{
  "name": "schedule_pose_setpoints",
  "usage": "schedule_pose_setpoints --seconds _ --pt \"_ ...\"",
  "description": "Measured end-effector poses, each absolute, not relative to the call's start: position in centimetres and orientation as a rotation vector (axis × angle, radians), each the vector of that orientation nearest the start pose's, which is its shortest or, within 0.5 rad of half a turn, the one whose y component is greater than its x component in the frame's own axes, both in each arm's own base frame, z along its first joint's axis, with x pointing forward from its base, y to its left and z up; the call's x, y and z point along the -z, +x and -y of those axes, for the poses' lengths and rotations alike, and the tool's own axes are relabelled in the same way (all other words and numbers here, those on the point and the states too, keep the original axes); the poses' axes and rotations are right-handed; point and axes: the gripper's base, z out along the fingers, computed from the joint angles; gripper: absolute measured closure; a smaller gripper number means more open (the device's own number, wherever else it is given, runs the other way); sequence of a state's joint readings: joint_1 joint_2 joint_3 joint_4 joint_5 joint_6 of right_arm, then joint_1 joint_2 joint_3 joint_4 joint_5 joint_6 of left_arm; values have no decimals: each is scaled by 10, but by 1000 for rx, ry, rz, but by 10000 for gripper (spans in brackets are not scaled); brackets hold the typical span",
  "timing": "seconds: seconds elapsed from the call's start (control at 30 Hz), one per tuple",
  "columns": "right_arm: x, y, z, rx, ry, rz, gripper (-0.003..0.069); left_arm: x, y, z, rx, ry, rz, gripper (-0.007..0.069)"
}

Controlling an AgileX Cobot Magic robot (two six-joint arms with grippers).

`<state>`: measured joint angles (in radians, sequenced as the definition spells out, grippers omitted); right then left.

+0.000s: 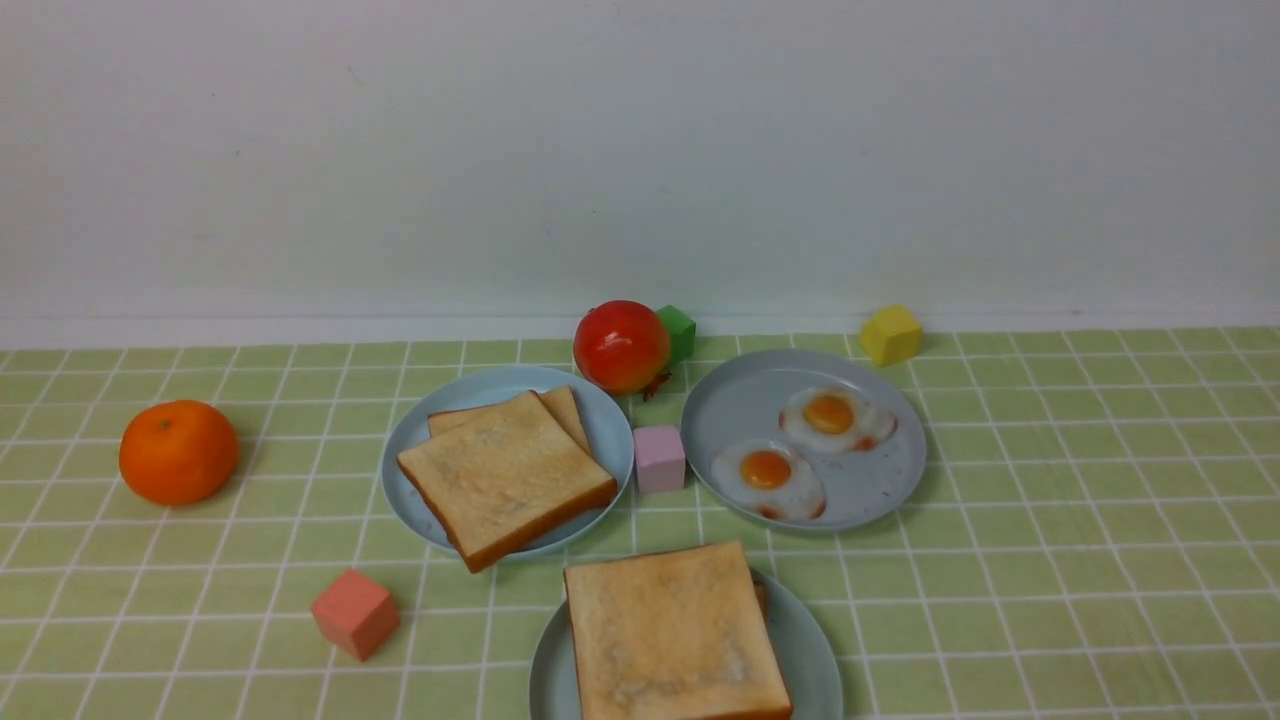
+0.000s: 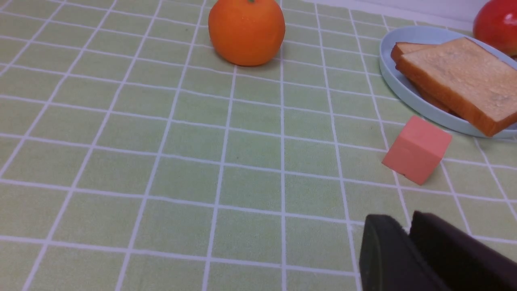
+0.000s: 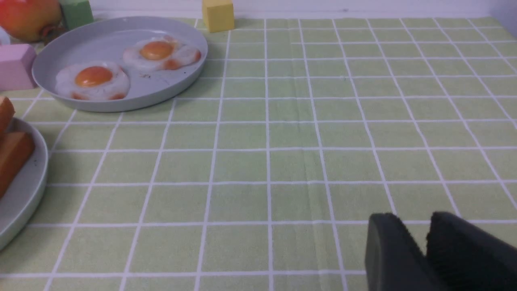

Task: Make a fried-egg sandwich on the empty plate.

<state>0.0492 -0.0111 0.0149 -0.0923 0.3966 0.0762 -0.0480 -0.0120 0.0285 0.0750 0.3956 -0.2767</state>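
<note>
Sandwich sitting on the nearest plate, partly cut off by the front view's bottom edge.

The fried-egg sandwich (image 1: 676, 632) is resting on the empty plate (image 1: 815, 655); its egg seems hidden between slices. The left gripper (image 2: 408, 234) and right gripper (image 3: 427, 238) are showing fingertips nearly together, gripping nothing.
</note>
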Motion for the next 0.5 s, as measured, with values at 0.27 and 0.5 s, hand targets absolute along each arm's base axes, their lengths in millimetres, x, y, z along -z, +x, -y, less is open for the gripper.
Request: schedule_pose_setpoints --seconds 0.27,0.5 --pt "-173 52 1 6 -30 -1882 480 -169 52 0 147 -171 -1890 511" --pt "-173 52 1 6 -30 -1882 472 -169 52 0 147 -171 -1890 505"
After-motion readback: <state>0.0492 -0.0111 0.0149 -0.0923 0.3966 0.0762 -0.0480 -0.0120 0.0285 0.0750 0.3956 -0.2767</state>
